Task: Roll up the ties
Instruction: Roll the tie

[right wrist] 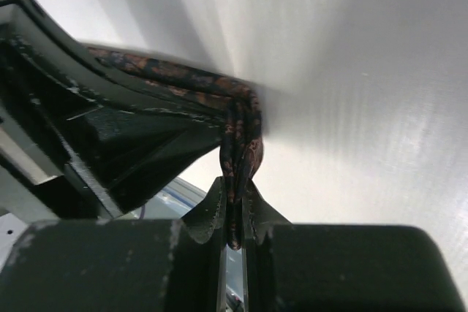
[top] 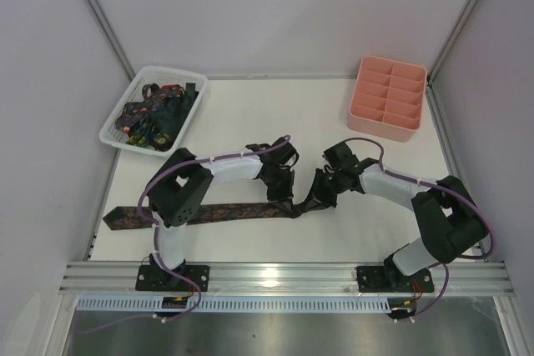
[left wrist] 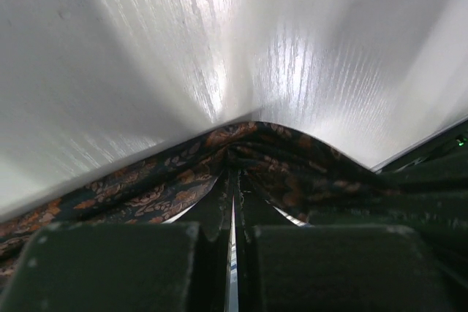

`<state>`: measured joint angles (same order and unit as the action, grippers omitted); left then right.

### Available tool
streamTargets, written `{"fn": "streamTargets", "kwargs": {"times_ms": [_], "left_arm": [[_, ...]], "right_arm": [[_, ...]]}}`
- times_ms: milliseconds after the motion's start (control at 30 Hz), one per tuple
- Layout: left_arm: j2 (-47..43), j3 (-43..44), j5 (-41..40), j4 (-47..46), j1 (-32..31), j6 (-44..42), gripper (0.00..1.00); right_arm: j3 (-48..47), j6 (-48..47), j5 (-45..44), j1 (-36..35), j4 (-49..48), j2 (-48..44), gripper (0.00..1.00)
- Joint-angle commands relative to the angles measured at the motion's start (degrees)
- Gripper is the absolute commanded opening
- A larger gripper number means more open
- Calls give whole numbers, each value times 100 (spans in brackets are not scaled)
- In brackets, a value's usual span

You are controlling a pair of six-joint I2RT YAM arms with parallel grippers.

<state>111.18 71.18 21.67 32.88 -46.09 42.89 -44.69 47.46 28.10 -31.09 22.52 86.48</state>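
Note:
A brown tie (top: 225, 212) with a fine reddish pattern lies stretched along the near part of the table, its pointed end at the far left. My left gripper (top: 282, 199) is shut on the tie near its right end; in the left wrist view the fabric (left wrist: 146, 195) tents up at the closed fingertips (left wrist: 235, 180). My right gripper (top: 319, 198) is just to the right of it. In the right wrist view the gripper (right wrist: 234, 202) is shut on a folded bunch of the tie (right wrist: 241, 137), which hangs between its fingers.
A white lattice basket (top: 113, 127) at the back left holds several more dark ties (top: 154, 114). A pink tray (top: 380, 127) with compartments stands at the back right. The left gripper's dark body (right wrist: 110, 144) fills the left of the right wrist view, close to my right fingers.

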Motion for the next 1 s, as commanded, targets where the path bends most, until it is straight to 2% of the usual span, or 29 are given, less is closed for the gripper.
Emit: {"fn": "streamTargets", "kwargs": {"times_ms": [0,433,733,967], "left_arm": [[80,265,-49,-2,56,-132,0],[18,169,-391,201,152,-361,0],[-245,63,-1182,394,196,-729,0],[-605,-95,-1525,465,205,-660,1]], "right_arm": [[-321,132,239,-107,-125,140,0],[-910,334,390,-415,-451,1046,0],[-954,334,-252,-582,-249,1301,0],[-1209,273,-550,-767,15,1530,0]]}}
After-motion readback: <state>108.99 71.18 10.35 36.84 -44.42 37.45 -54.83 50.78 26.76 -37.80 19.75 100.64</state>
